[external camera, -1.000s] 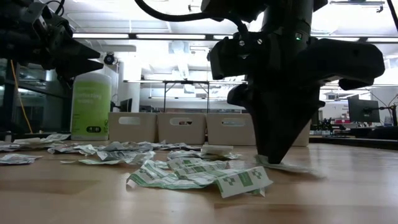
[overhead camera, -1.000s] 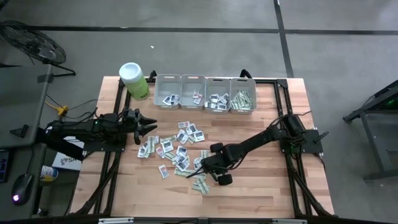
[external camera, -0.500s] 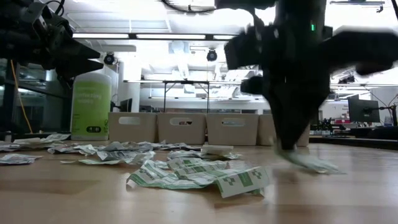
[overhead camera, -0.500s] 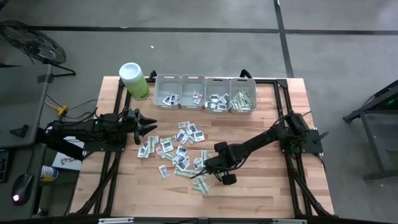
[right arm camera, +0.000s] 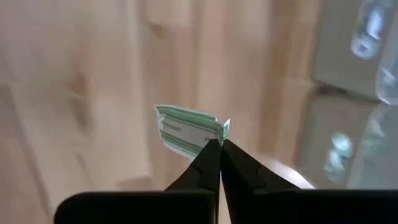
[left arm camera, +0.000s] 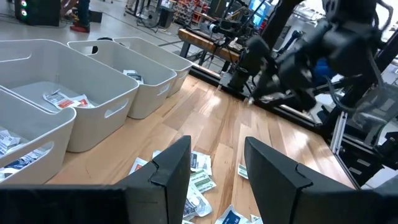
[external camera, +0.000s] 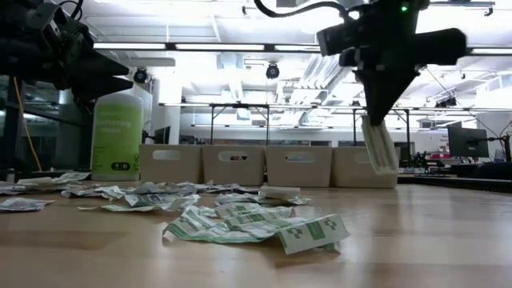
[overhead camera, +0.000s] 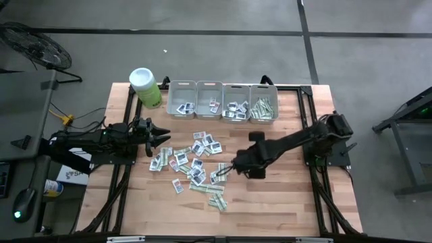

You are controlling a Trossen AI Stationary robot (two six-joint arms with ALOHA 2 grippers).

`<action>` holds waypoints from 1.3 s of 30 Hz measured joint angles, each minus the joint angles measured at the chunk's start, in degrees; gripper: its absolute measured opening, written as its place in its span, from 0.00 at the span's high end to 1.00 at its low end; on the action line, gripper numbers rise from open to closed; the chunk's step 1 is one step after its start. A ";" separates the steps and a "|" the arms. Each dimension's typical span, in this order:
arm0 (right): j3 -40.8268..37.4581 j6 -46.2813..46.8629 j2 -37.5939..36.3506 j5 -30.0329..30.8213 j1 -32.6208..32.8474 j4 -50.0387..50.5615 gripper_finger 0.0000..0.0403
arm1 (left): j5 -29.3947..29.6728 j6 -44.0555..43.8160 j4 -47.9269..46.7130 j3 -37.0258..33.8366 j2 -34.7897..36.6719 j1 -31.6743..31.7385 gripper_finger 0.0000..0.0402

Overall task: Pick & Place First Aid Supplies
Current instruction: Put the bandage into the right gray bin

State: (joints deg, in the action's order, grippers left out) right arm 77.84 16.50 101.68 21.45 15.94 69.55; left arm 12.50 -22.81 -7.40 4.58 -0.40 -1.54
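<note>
Right pincer pinches a green-and-white packet by one corner, clear of the tabletop, for carrying to the bins; left pincer waits spread.

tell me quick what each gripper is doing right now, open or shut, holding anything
Left gripper: open, holding nothing, hovering at the table's left side.
Right gripper: shut on a green-and-white packet, lifted clear of the table.

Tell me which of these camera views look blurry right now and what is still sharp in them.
Right wrist view: table and bins smeared by motion, while the green-and-white packet pinched in the right gripper stays sharp. Low view: right gripper and hanging packet slightly soft, the packet pile crisp. High view: sharp throughout.
</note>
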 joint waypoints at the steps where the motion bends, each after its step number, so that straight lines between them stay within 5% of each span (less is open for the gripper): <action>1: 0.00 0.01 -0.62 0.57 -0.56 1.05 1.00 | 0.00 -0.02 0.00 0.01 0.01 0.01 0.63; 7: 0.00 -0.37 -3.68 5.56 -4.56 5.94 1.00 | 0.00 0.00 0.00 0.01 0.00 0.02 0.63; 19: 0.07 -0.07 -6.72 26.11 -14.05 9.76 1.00 | 0.00 0.00 0.00 0.02 0.02 0.00 0.63; 39: 0.07 -17.00 -6.77 14.24 -38.49 -0.27 1.00 | 0.00 -0.02 0.00 0.01 0.00 0.01 0.63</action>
State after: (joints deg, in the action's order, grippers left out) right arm 77.91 -0.50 94.91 35.69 -22.55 69.27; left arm 12.49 -22.83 -7.40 4.59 -0.40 -1.53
